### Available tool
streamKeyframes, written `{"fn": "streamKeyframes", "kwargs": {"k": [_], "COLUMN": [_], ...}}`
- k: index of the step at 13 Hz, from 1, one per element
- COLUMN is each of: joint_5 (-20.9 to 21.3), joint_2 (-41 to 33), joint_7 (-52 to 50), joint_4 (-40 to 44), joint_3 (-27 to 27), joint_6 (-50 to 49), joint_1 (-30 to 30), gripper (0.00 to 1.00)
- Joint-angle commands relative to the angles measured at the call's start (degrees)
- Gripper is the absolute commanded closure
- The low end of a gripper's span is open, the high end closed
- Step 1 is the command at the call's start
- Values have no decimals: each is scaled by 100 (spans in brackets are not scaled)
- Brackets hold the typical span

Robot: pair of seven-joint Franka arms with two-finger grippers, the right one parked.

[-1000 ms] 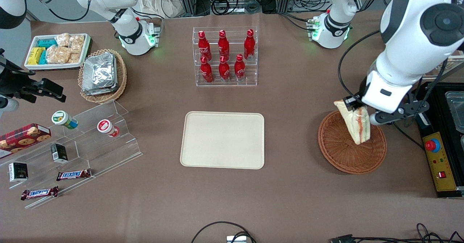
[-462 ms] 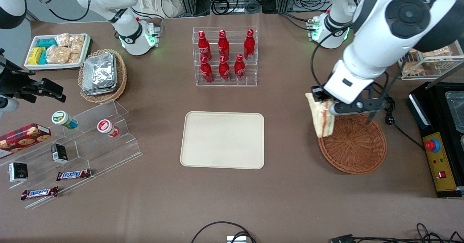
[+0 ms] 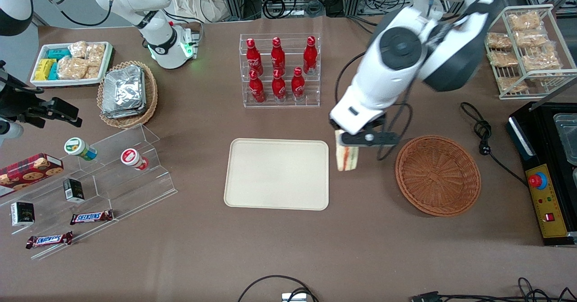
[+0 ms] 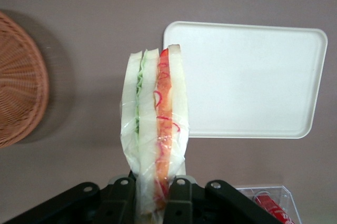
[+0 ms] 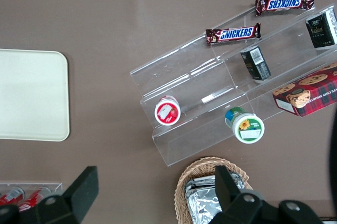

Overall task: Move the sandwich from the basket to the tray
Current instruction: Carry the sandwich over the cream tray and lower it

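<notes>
The large flat cream-beige rectangular tray [image 3: 276,174], bare, lies just beside the end effector [image 4: 154,188]; the round reddish-brown wicker basket [image 3: 437,175], emptied, sits nearby. Clenched on the plastic-wrapped triangular white-bread sandwich [image 4: 154,134] by one tip, it risks the hanging wedge slipping onto the tabletop short of the rim.

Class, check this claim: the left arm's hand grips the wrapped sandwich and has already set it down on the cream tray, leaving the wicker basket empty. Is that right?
Not quite. The hand grips the sandwich, and the basket is empty, but the sandwich hangs over bare table between the basket and the tray, just short of the tray's edge. The front view shows this.
</notes>
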Motion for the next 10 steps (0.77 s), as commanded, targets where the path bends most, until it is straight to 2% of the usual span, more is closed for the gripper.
{"fn": "streamKeyframes", "kwargs": {"k": [1, 4, 7, 10], "joint_5": [258, 635, 1276, 1366], "joint_2": [770, 1377, 1897, 2161], "joint_7": [86, 97, -255, -308], "joint_4": [252, 253, 244, 244], "joint_3": [17, 26, 53, 61], "joint_6": [227, 895, 1431, 1783], "joint_1": [-290, -501, -642, -642], "gripper": [100, 100, 100, 100]}}
